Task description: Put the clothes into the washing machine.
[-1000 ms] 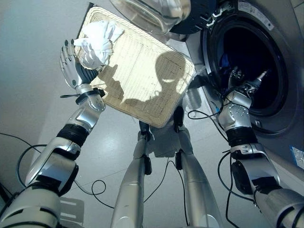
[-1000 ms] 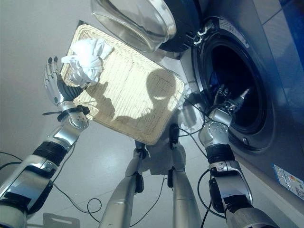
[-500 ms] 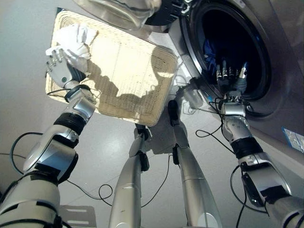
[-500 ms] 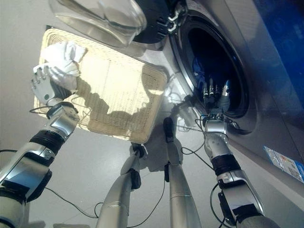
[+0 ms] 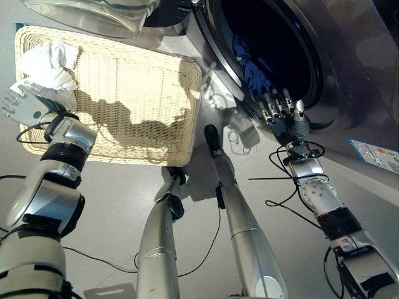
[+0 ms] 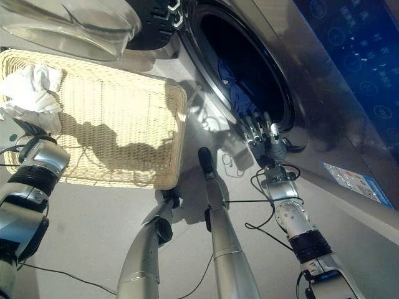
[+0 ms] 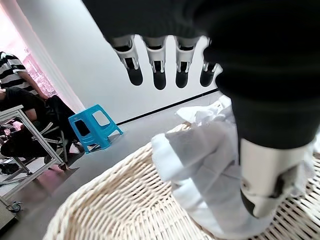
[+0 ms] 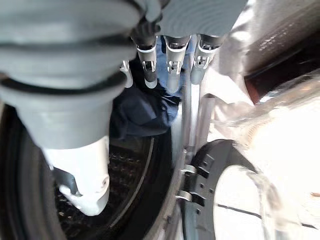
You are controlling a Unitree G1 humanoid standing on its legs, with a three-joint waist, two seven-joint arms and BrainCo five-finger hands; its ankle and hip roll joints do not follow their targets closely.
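While the right robot hand (image 5: pixel 283 115) hovers with straight, empty fingers at the lower rim of the open washing machine (image 5: pixel 324 56), blue clothes (image 5: pixel 249 62) lie inside the drum. The left robot hand (image 5: pixel 22 106), fingers also straight and holding nothing, sits beside a crumpled white cloth (image 5: pixel 47 65) at the far corner of a wicker basket (image 5: pixel 137 93) on the floor (image 5: pixel 112 199).
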